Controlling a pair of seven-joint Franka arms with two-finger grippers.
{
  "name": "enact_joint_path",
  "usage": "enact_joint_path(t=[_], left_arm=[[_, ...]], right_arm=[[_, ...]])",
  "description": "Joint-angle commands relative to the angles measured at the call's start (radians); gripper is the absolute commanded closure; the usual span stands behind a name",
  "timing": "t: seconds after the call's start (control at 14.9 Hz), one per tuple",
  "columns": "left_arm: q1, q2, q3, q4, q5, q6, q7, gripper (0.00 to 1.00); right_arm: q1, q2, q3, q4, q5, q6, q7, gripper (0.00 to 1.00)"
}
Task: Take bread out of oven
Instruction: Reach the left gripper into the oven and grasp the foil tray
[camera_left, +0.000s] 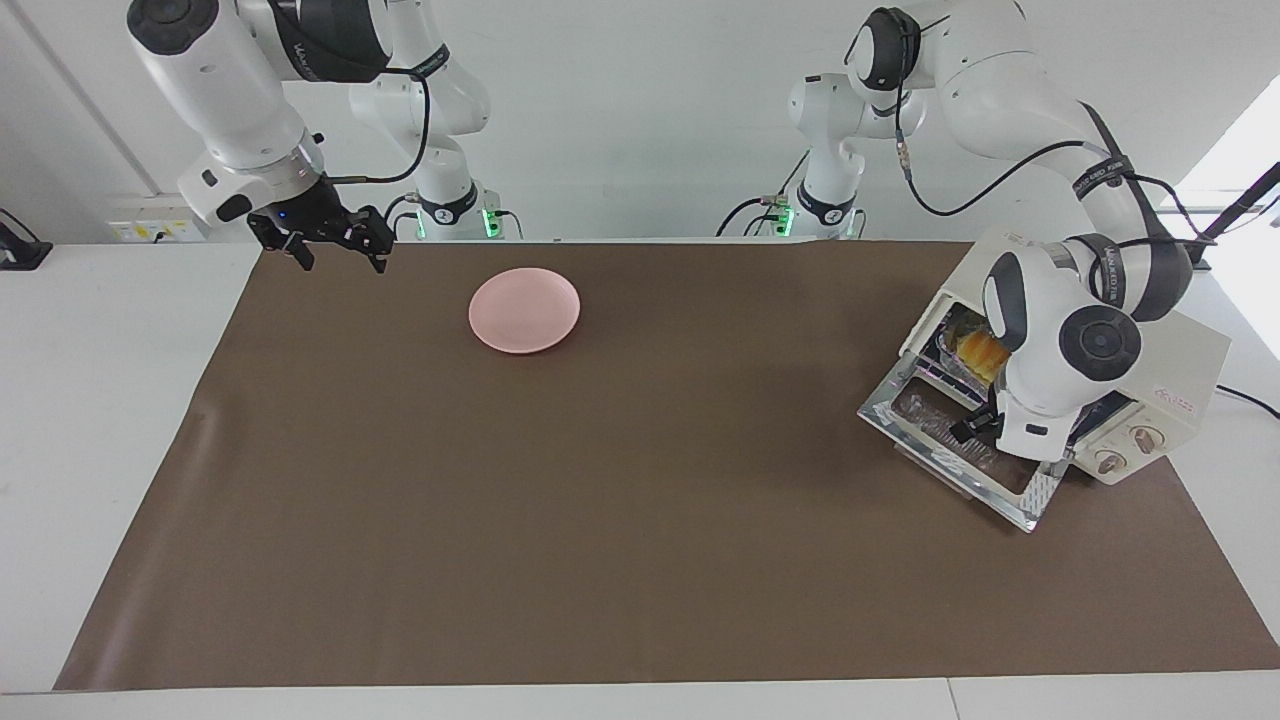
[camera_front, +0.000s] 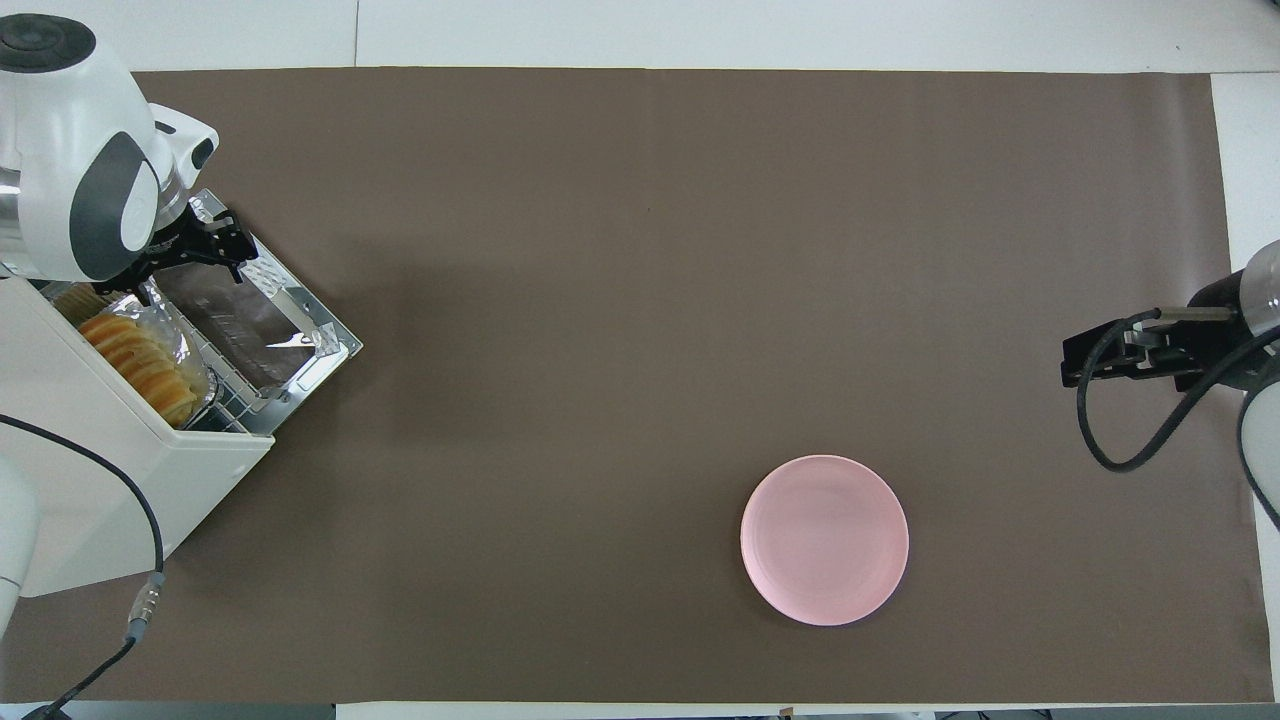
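The cream-white oven (camera_left: 1170, 365) (camera_front: 90, 480) stands at the left arm's end of the table, its glass door (camera_left: 960, 445) (camera_front: 255, 320) dropped open. Inside, the golden ridged bread (camera_front: 140, 362) lies in a crinkled foil tray (camera_front: 190, 345) on the rack. In the facing view only one end of the bread (camera_left: 975, 350) shows past the arm. My left gripper (camera_left: 970, 425) (camera_front: 200, 250) hangs open just above the open door, in front of the oven mouth, holding nothing. My right gripper (camera_left: 340, 255) (camera_front: 1080, 362) waits open and empty over the mat's edge at the right arm's end.
A round pink plate (camera_left: 524, 309) (camera_front: 824, 540) sits on the brown mat (camera_left: 600, 500) toward the right arm's side, near the robots. A black cable (camera_front: 120, 480) runs over the oven's top. The left arm's wrist covers much of the oven mouth in the facing view.
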Motion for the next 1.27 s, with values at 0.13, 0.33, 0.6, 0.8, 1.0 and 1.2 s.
enact_joint_path(t=[0.13, 0.33, 0.6, 0.8, 1.0, 1.2], left_arm=[[-0.017, -0.078, 0.011, -0.125, 0.031, 0.054, -0.057, 0.33], [-0.005, -0.095, 0.011, -0.153, 0.031, 0.040, -0.048, 0.97], [0.003, -0.101, 0.011, -0.148, 0.034, 0.019, 0.056, 1.00], [-0.038, -0.082, 0.004, -0.062, 0.031, 0.013, 0.070, 1.00], [-0.164, -0.052, 0.002, 0.002, 0.011, 0.017, 0.070, 1.00], [-0.251, -0.023, 0.002, 0.076, -0.093, 0.002, 0.068, 1.00]], right_arm=[[-0.012, -0.003, 0.007, 0.007, -0.012, -0.015, -0.020, 0.00], [-0.012, -0.003, 0.007, 0.007, -0.012, -0.013, -0.020, 0.00], [-0.012, -0.003, 0.007, 0.007, -0.012, -0.013, -0.020, 0.00], [-0.012, -0.003, 0.007, 0.007, -0.012, -0.015, -0.022, 0.00], [-0.012, -0.003, 0.007, 0.007, -0.012, -0.015, -0.020, 0.00], [-0.012, -0.003, 0.007, 0.007, -0.012, -0.013, -0.022, 0.00]])
